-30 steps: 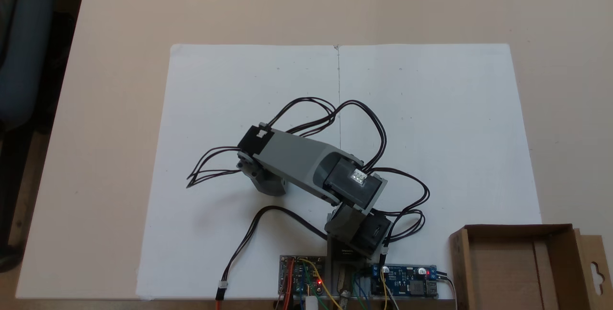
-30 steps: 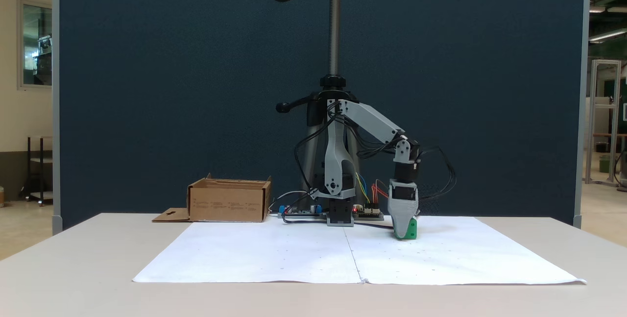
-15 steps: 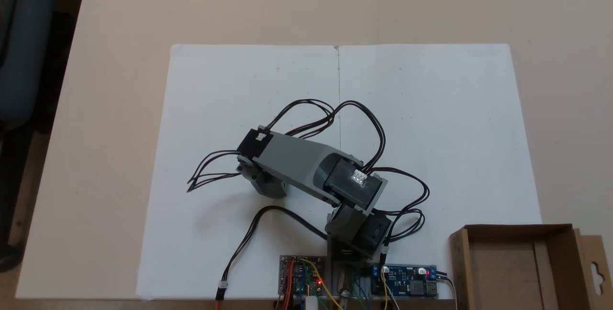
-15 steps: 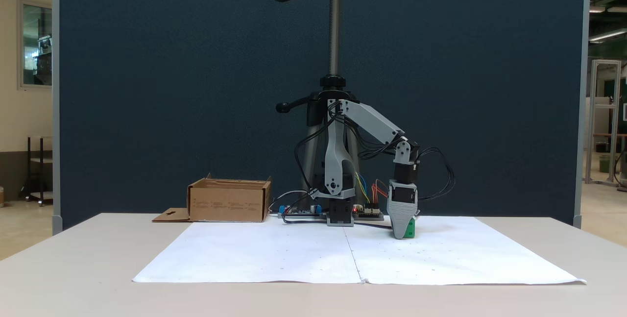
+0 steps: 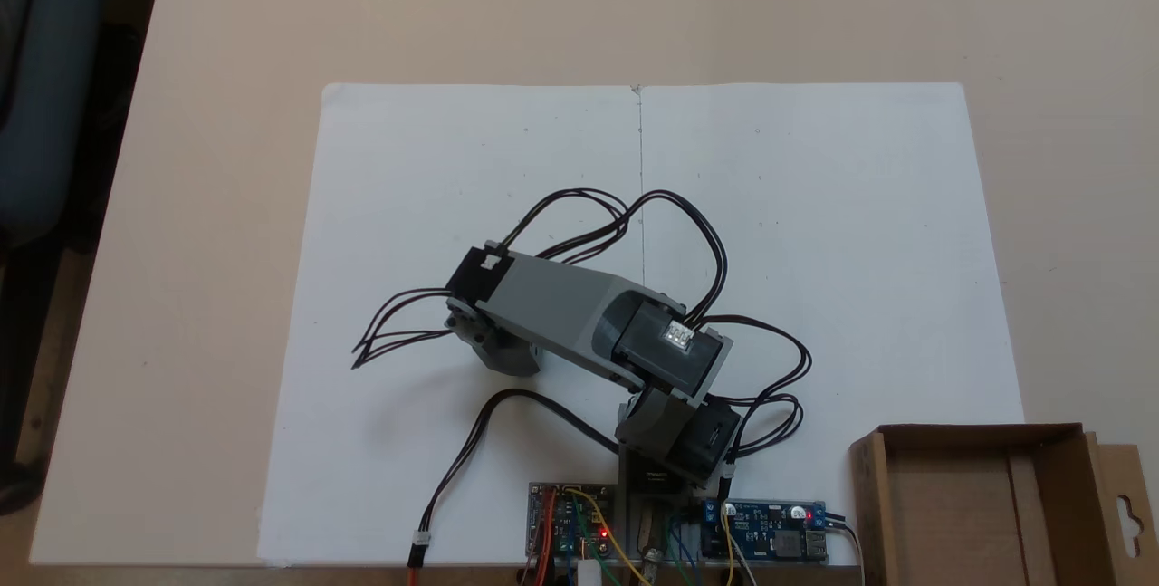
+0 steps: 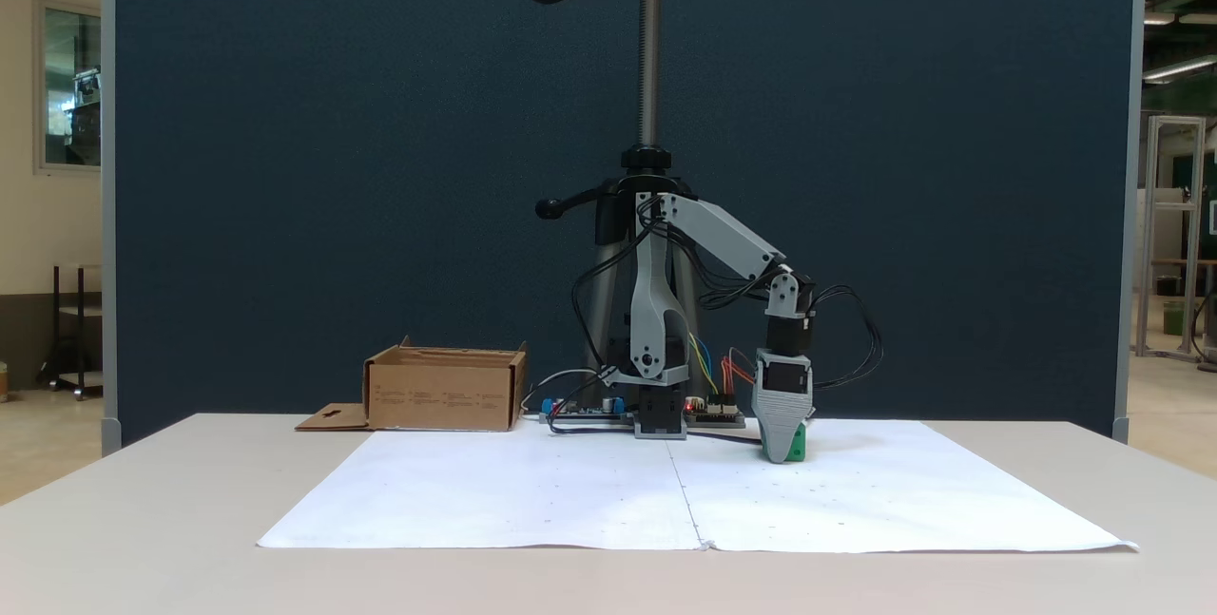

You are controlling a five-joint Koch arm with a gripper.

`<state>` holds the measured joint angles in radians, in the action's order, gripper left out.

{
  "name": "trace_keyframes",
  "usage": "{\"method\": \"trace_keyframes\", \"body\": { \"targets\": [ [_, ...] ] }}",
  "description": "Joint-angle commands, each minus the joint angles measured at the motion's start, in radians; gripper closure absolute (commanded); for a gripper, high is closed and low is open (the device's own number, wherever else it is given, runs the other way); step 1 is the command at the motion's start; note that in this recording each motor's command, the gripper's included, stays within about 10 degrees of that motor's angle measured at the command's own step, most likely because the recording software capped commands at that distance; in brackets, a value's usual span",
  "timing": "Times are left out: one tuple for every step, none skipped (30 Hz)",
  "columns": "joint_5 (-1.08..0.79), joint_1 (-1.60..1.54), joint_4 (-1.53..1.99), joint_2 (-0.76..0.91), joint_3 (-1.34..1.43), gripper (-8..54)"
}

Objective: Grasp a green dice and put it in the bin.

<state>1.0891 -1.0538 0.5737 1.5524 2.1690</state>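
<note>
Gripper (image 6: 783, 455) points straight down at the paper (image 6: 856, 501), its tip low on the sheet, with the dice (image 6: 801, 444) showing green right against its side; whether it clamps the dice I cannot tell. Bin (image 6: 445, 393) sits well apart.

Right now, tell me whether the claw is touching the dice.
Cannot tell. In the side-on fixed view the claw is down at the paper with the dice showing green beside its tip, overlapping it, but neither contact nor a gap shows plainly.
</note>
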Motion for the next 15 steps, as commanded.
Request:
{"method": "trace_keyframes", "body": {
  "targets": [
    [0.074, -0.021, -0.107, 0.005, 0.008, 19.2],
    [0.077, -0.021, -0.11, 0.005, 0.009, 23.9],
    [0.078, -0.021, -0.11, 0.005, 0.012, 27.2],
    [0.08, -0.021, -0.114, 0.005, 0.014, 29.7],
    [0.078, -0.021, -0.117, 0.005, 0.015, 30.8],
    [0.078, -0.021, -0.12, 0.005, 0.017, 31.0],
    [0.078, -0.021, -0.12, 0.005, 0.017, 31.5],
    [0.078, -0.02, -0.12, 0.005, 0.017, 33.6],
    [0.078, -0.02, -0.12, 0.005, 0.017, 33.6],
    [0.078, -0.018, -0.12, 0.005, 0.017, 33.6],
    [0.077, -0.014, -0.12, 0.006, 0.017, 33.6],
    [0.075, -0.011, -0.12, 0.009, 0.017, 33.6],
    [0.074, -0.006, -0.118, 0.012, 0.017, 33.6],
    [0.072, 0.006, -0.118, 0.026, 0.017, 33.6],
    [0.069, 0.028, -0.117, 0.041, 0.017, 33.6]
  ]
}}
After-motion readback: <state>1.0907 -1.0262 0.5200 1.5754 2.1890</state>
